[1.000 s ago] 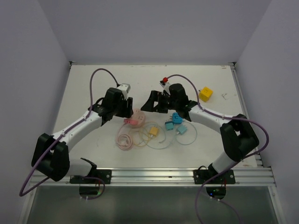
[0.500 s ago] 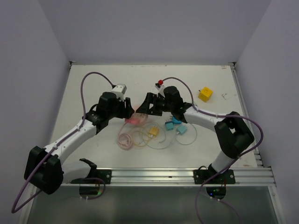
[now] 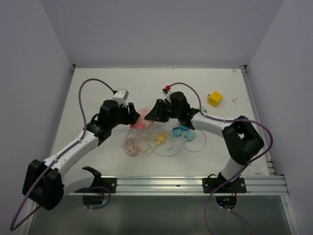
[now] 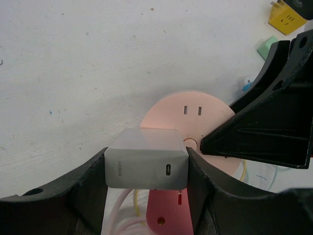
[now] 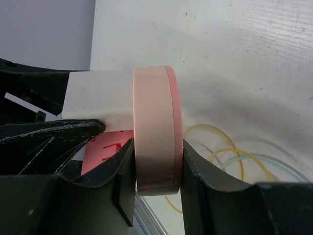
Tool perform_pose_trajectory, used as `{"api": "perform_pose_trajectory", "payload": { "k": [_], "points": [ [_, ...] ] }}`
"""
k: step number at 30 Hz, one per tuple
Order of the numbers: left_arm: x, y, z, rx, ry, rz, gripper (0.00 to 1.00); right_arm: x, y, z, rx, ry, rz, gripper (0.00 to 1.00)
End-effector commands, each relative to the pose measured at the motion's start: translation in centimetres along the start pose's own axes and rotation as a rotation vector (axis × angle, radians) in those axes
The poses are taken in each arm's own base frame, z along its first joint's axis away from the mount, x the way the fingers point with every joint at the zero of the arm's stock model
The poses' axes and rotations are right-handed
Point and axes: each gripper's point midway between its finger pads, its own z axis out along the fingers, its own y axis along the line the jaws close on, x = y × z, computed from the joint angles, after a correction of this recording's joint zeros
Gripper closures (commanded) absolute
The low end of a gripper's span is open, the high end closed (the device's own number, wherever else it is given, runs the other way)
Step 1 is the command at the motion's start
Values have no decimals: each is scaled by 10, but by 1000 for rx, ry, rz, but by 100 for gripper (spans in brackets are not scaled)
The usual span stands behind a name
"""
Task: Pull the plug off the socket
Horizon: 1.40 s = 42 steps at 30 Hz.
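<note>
A grey-white plug, a charger block, sits seated in the round pink socket. My left gripper is shut on the plug's two sides. In the right wrist view the socket stands on edge, with the plug pressed flush against its left face. My right gripper is shut on the socket's two flat faces. From above, both grippers meet at the socket in the table's middle, left gripper on one side, right gripper on the other. There the plug is hidden.
A pink cable coil, a yellow plug and blue and teal plugs with thin cables lie just in front of the grippers. A yellow cube adapter sits at the back right. A red-pink piece shows below the plug.
My right gripper has gone from wide open to shut on the socket. My left gripper has risen a little, the socket with it.
</note>
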Motion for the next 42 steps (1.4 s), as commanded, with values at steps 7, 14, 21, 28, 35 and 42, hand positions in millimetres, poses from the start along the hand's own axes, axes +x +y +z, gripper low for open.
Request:
{"api": "perform_pose_trajectory", "payload": {
  "k": [7,14,21,28,35,42],
  "points": [
    [-82,-37,-31,140,-315,-20,100,9,-28,2,117,-17,-29,100],
    [-95,-43,-50,169,-382,-23,100,10,-73,-12,344,-42,-31,100],
    [-116,-48,-79,184,-487,-33,100,11,-105,-24,468,-53,2,100],
    [-144,-51,-111,172,-577,-41,100,10,-127,-34,541,-59,25,100],
    [-165,-47,-132,128,-642,-73,100,7,-136,-38,584,-79,22,100],
    [-155,-34,-115,61,-593,-95,100,-9,-99,-33,411,-137,28,100]
  ]
}}
